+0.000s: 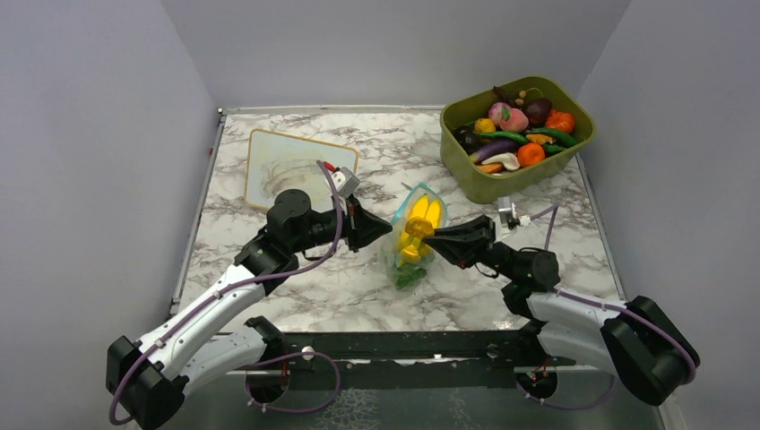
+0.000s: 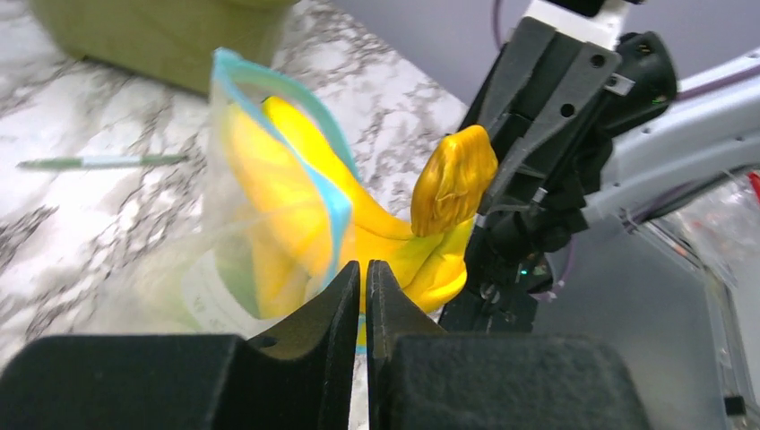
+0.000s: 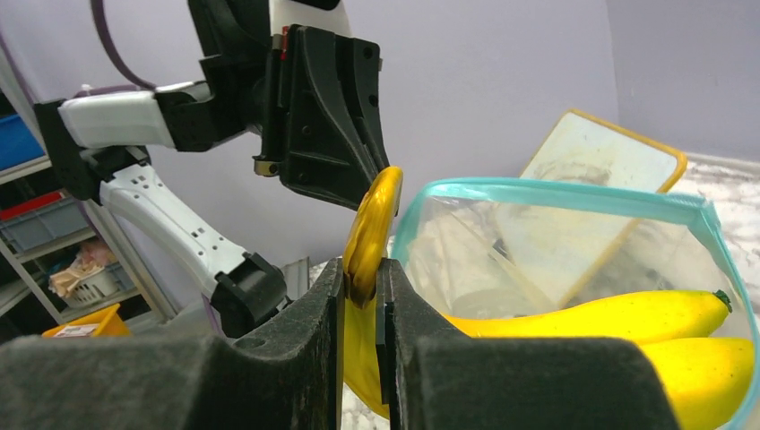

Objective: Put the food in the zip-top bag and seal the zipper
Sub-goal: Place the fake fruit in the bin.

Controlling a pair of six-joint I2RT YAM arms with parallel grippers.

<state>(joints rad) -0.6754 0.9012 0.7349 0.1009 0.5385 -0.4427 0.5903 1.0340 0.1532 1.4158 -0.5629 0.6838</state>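
The clear zip-top bag (image 1: pixel 401 260) stands at the table's middle, its teal zipper (image 3: pixel 556 190) gaping open at the top. Yellow bananas (image 1: pixel 424 211) stick out of the mouth and green lettuce (image 1: pixel 408 274) lies at the bottom. My left gripper (image 1: pixel 385 228) is shut on nothing, just beside the bag's left mouth edge; in the left wrist view the teal strip is beyond the jaws. My right gripper (image 1: pixel 436 237) is shut on a yellow-orange food piece (image 3: pixel 372 219) held at the bag's mouth; the piece also shows in the left wrist view (image 2: pixel 454 179).
An olive-green tub (image 1: pixel 468 176) full of toy produce stands at the back right. A wood-framed white board (image 1: pixel 296 166) lies at the back left. A thin green stick (image 2: pixel 103 161) lies on the marble beyond the bag.
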